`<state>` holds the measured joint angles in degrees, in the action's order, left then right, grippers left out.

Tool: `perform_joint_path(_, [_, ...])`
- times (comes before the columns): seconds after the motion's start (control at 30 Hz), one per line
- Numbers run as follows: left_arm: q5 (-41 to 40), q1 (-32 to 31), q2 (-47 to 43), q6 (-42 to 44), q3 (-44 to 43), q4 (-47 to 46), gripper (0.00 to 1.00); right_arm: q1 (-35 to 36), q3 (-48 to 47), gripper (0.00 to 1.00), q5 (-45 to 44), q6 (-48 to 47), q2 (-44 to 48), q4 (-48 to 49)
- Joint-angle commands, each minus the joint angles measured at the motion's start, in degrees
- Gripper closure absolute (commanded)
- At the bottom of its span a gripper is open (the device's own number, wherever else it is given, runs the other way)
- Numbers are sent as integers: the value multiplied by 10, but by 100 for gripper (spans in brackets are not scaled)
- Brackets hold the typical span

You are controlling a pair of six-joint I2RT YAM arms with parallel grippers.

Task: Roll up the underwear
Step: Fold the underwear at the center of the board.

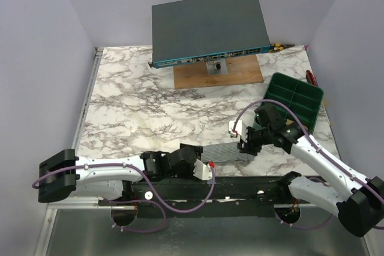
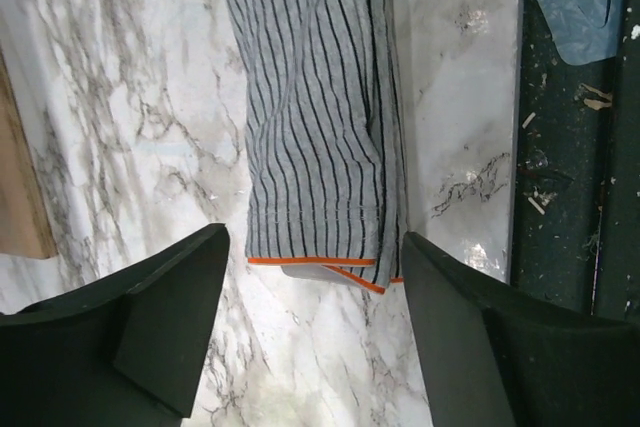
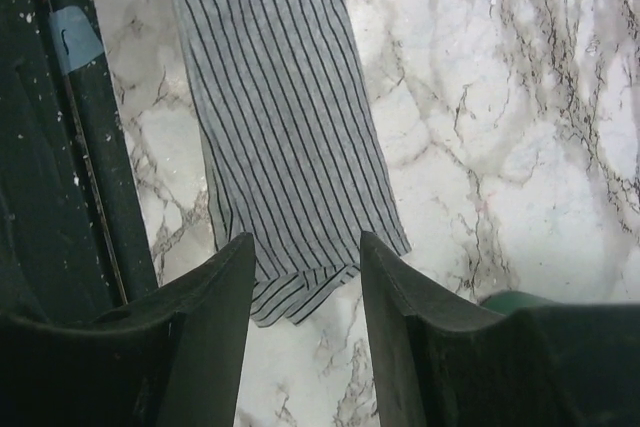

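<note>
Folded grey black-striped underwear lies as a strip running left to right along the marble desk's near edge. Left hand and right hand, both spread and empty, each face one end.

The folded grey black-striped fabric underwear has its nine o'clock end under the black left gripper, its three o'clock end under the black right gripper, and both wrist views crop it at twelve o'clock.
</note>
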<state>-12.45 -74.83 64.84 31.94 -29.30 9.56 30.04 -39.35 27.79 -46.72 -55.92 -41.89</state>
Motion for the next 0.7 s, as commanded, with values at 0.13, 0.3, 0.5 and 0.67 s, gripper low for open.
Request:
perform_joint_path(0.13, [31,34,-51,-10,15,-25,19,0,26,50,0,30,-82,83])
perform_joint_path(0.3, [113,126,-53,-43,-22,3,16,1,40,50,-24,8,-115,88])
perform_joint_path(0.5, [177,190,4,-61,-73,28,16,2,55,50,-71,4,-114,99])
perform_joint_path(0.67, [196,193,41,-61,-88,34,16,2,70,50,-105,19,-118,119])
